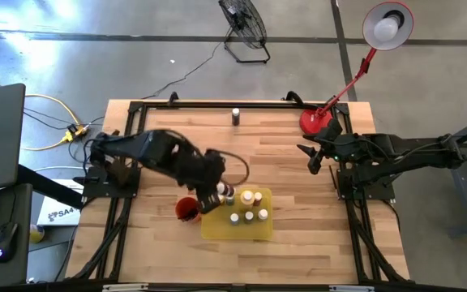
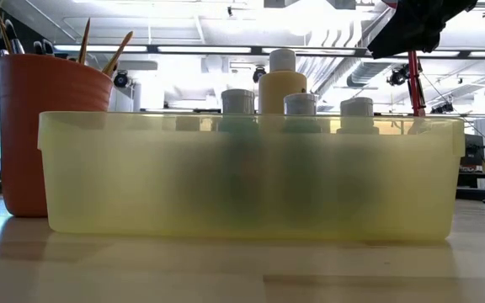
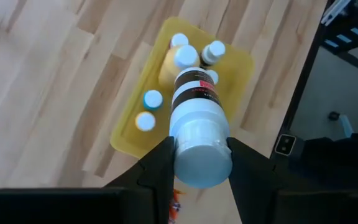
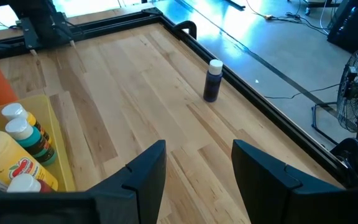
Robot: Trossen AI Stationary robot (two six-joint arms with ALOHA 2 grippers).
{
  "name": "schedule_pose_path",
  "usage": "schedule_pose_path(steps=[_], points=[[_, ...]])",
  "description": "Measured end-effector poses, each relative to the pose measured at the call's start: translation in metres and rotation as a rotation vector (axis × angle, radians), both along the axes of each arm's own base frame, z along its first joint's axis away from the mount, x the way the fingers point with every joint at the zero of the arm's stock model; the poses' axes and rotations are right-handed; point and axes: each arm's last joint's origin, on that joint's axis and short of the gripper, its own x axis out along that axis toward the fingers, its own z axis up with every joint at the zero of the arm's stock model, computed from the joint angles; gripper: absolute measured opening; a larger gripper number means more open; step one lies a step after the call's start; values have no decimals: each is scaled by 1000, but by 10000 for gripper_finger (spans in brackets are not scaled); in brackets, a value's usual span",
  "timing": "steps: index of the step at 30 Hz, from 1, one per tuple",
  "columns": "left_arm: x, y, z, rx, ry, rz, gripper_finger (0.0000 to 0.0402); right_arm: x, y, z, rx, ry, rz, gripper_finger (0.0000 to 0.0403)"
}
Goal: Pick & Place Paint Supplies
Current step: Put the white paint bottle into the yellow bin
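My left gripper (image 1: pixel 217 195) hangs over the left end of the yellow tray (image 1: pixel 217 229), shut on a paint bottle (image 3: pixel 194 102) that has a white cap and a dark label. Several pale-capped paint bottles (image 1: pixel 248 207) stand upright in the tray. To the tray's left stands the red cup (image 1: pixel 187 209), with brushes (image 2: pixel 99 50) sticking up out of it. One dark blue bottle (image 4: pixel 212 81) stands alone on its base near the table's far edge. At the table's right, my right gripper (image 4: pixel 194 168) is open with nothing between its fingers. My left gripper pinches the bottle at its white-capped end (image 3: pixel 182 149) between its two fingers (image 3: pixel 157 171), one on each side. The fingers slant down from above and lie along the bottle. The bottle is lifted clear above the tray and tilted, with its cap toward the wrist and its base toward the tray.
A red lamp base (image 1: pixel 319 122) stands at the far right corner, close to the right arm. A black frame rail (image 4: pixel 185 28) runs along the far edge. Bare wood (image 1: pixel 290 174) lies between the tray and my right gripper.
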Motion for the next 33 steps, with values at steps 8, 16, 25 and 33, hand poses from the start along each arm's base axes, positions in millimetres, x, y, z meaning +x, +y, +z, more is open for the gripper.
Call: schedule_pose_path(steps=[8,16,25,33], points=[[13,-43,-25,-12,73,-9,124,0,0,0,6,-4,-4,174],[37,-74,-62,22,173,-24,124,0,0,0,9,-6,-5,174],[61,-88,-101,55,275,-36,124,0,0,0,10,-6,-4,174],[77,-97,-133,64,364,-73,124,0,0,0,11,-6,-2,174]])
